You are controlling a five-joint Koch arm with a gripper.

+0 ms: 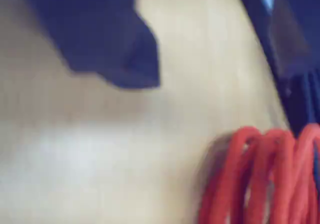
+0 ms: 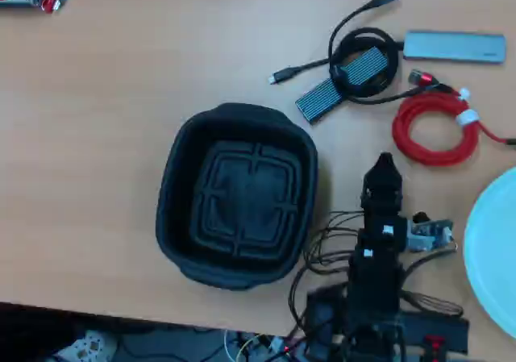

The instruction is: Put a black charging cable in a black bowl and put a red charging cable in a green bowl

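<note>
Nothing is done yet: black bowl point(image 2: 238, 205) left of the pincer point(image 2: 382, 168) sits empty, green bowl point(image 2: 493, 249) looks bare, black cable point(image 2: 364, 64) and red cable point(image 2: 435, 128) lie on the counter point(image 2: 121, 96) ahead, pincer's spread unreadable, carrying nothing.

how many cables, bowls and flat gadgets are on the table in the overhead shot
Cables: 2, the black charging cable and the red charging cable
Bowls: 2, the black bowl and the green bowl
Flat gadgets: 2, a ribbed dark block and a grey hub
Total: 6
</note>
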